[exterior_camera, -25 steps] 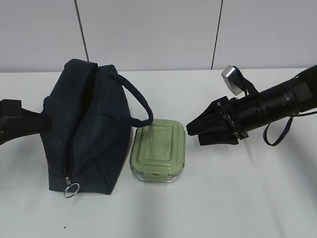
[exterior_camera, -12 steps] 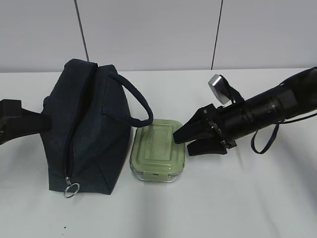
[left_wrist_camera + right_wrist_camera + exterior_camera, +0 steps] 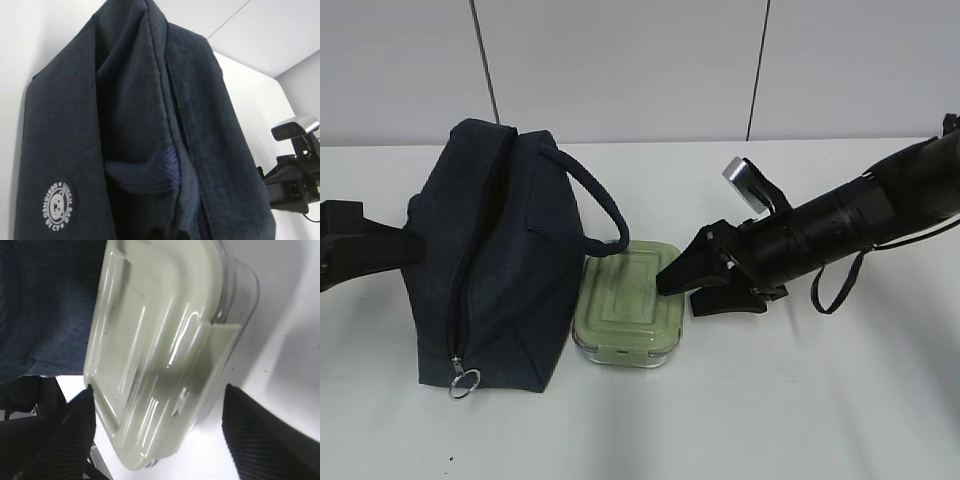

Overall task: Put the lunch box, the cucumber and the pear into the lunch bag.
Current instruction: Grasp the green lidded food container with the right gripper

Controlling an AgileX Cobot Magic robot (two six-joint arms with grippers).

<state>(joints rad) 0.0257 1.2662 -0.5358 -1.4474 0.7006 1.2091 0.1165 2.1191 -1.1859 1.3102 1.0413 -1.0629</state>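
The dark navy lunch bag (image 3: 500, 260) stands on the left of the table, and its fabric fills the left wrist view (image 3: 65, 125). My left gripper (image 3: 408, 246) is at the bag's left side, shut on a fold of its fabric. The lunch box (image 3: 620, 305), clear glass with a pale green lid, lies against the bag's right side. My right gripper (image 3: 678, 290) is open at the box's right end. In the right wrist view its fingers straddle the lid's end (image 3: 160, 330) without touching it. The cucumber and the pear are out of view.
The bag's loop handle (image 3: 595, 205) arches over the box's far corner. The silver ring pull (image 3: 465, 381) hangs at the bag's front bottom. A loose black cable (image 3: 840, 285) dangles under the right arm. White table (image 3: 800, 400) spreads in front and to the right.
My right gripper has moved left and down to the lunch box and opened wider. The box has shifted slightly toward the bag and turned a little. The left arm stayed still.
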